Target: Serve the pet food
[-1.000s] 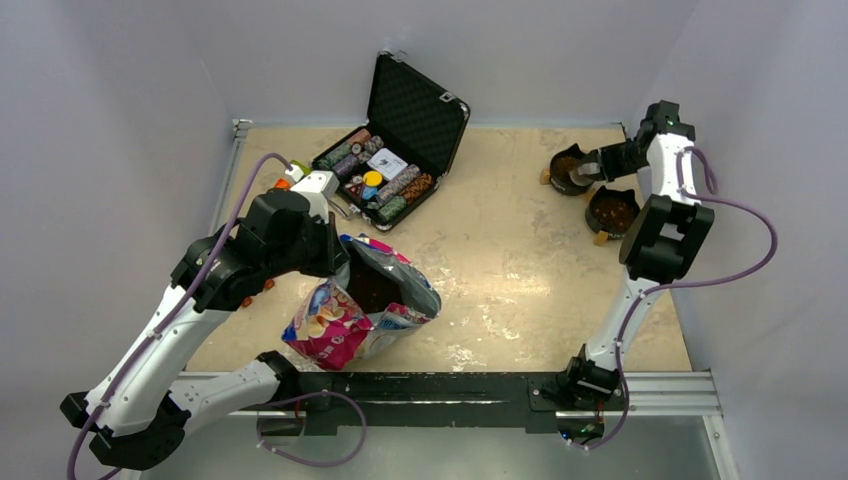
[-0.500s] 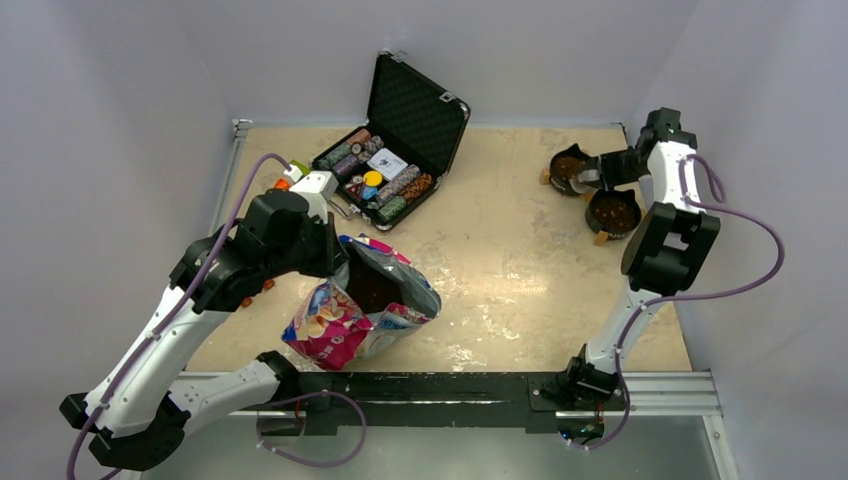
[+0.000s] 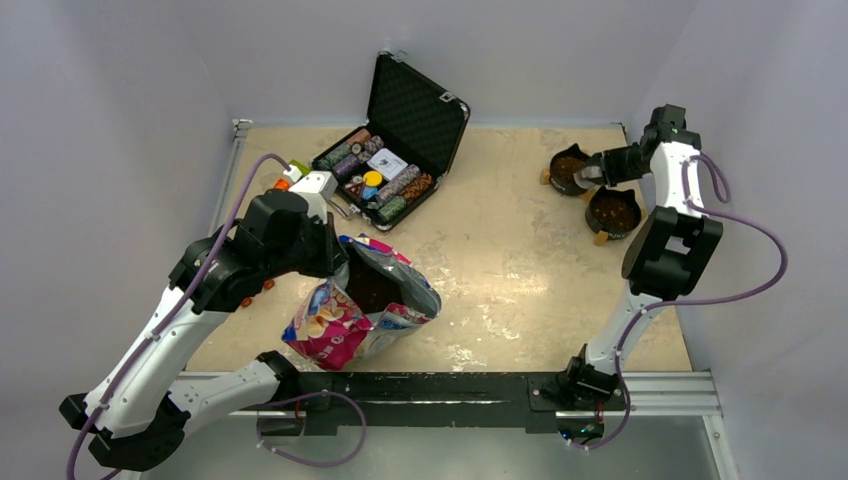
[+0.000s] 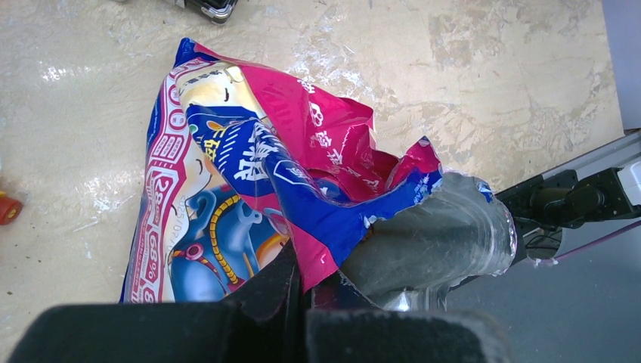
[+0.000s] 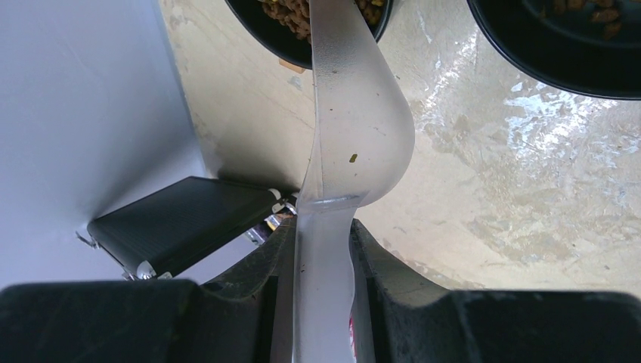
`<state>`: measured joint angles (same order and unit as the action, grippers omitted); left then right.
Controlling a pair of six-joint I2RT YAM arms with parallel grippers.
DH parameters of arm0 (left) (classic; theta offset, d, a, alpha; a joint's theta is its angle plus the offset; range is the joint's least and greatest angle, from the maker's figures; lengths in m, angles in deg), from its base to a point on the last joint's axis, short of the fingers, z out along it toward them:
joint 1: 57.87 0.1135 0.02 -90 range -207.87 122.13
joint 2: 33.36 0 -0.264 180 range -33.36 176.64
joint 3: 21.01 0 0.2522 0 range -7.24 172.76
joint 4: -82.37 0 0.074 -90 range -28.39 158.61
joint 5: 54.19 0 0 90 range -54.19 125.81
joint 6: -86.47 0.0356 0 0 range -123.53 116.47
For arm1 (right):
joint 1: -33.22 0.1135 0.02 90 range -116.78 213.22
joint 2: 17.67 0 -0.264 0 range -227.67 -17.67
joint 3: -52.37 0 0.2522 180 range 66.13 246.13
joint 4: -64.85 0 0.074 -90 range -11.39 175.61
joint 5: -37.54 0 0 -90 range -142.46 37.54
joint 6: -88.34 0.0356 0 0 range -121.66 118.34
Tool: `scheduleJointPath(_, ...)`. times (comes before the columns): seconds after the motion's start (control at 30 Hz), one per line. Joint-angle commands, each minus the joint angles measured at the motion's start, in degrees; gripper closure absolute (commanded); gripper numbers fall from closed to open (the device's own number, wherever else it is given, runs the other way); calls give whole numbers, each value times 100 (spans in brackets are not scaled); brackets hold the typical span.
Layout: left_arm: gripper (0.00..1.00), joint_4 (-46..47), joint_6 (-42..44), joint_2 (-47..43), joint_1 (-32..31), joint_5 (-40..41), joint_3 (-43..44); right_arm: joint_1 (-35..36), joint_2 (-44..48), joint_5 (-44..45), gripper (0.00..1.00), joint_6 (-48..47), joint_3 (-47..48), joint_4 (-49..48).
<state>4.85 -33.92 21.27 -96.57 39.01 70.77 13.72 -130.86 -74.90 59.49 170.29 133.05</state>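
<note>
- Pet food (image 3: 571,162) sits in two black bowls (image 3: 592,222) at two o'clock on the table (image 3: 500,270).
- Right gripper (image 5: 321,253) pinches a clear scoop (image 5: 355,128), whose tip is over the farther bowl.
- Left gripper (image 4: 306,295), at eight o'clock, has its jaws pressed together on the rim of the open bag (image 4: 227,174).

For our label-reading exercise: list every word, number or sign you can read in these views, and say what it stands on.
"68%": sideways on the pink edge of the pet food bag, as best it reads.
White characters on the bag's blue band: creased, unreadable.
White card in the poker chip case: too small to read.
Nothing else legible.
</note>
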Motion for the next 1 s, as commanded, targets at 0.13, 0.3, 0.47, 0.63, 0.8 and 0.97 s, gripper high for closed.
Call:
scheduleJointPath(0.13,100,286,-81,-250,18,-130,111,-25,412,19,100,53,-21,-88)
scheduleJointPath(0.3,100,294,-164,-291,14,-181,84,-23,593,-42,100,120,-367,-281)
scheduleJointPath(0.47,100,260,-250,-432,20,-177,16,-25,803,-39,100,133,-471,-317)
scheduleJointPath(0.63,100,217,-340,-529,16,-153,-15,-31,906,-114,100,133,-620,-408)
scheduleJointPath(0.8,100,120,-472,-627,17,-177,-9,-27,1275,-259,100,172,-1135,-935)
scheduleJointPath(0.97,100,45,-654,-740,19,-274,-22,-59,2068,-964,100,-101,-2516,-2489)
